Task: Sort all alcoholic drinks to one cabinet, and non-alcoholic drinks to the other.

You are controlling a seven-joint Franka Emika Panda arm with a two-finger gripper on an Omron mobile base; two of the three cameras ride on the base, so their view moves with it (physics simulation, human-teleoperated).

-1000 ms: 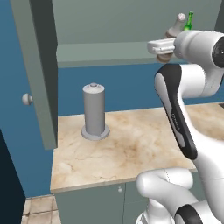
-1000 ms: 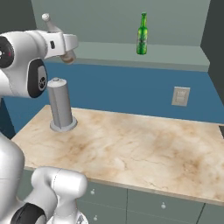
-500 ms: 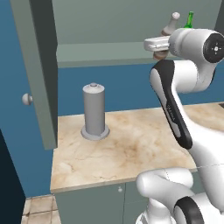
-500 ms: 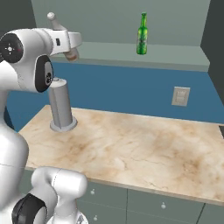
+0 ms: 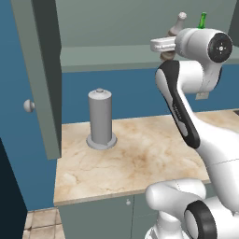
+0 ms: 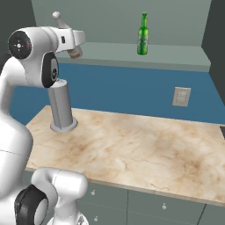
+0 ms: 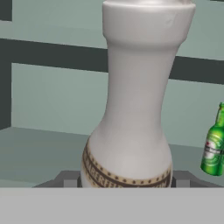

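My gripper [image 5: 164, 50] [image 6: 74, 47] [image 7: 127, 180] is shut on the lower body of the pale grey-beige bottle [image 5: 179, 20] [image 6: 58, 18] [image 7: 131, 109], an alcoholic drink. It holds the bottle tilted at the open cabinet [image 5: 116, 53] [image 6: 132, 52], just above the front edge of the bottom board. Its fingers [image 7: 65, 179] press the bottle from both sides. The slim green bottle [image 5: 202, 19] [image 6: 142, 34] [image 7: 214, 148] stands upright on the same cabinet floor, further right. The non-alcoholic drinks are out of view.
The cabinet door [image 5: 42, 70] with its round knob [image 5: 29, 106] hangs open at the left. A tall grey cylinder [image 5: 100, 119] [image 6: 61, 105] on a round base stands on the marble counter [image 5: 140, 158] [image 6: 140, 145]. A wall outlet [image 6: 181, 96] sits on the blue backsplash.
The hand has carried the pale bottle a little forward, toward the cabinet opening. The green bottle and the cylinder have stayed put.
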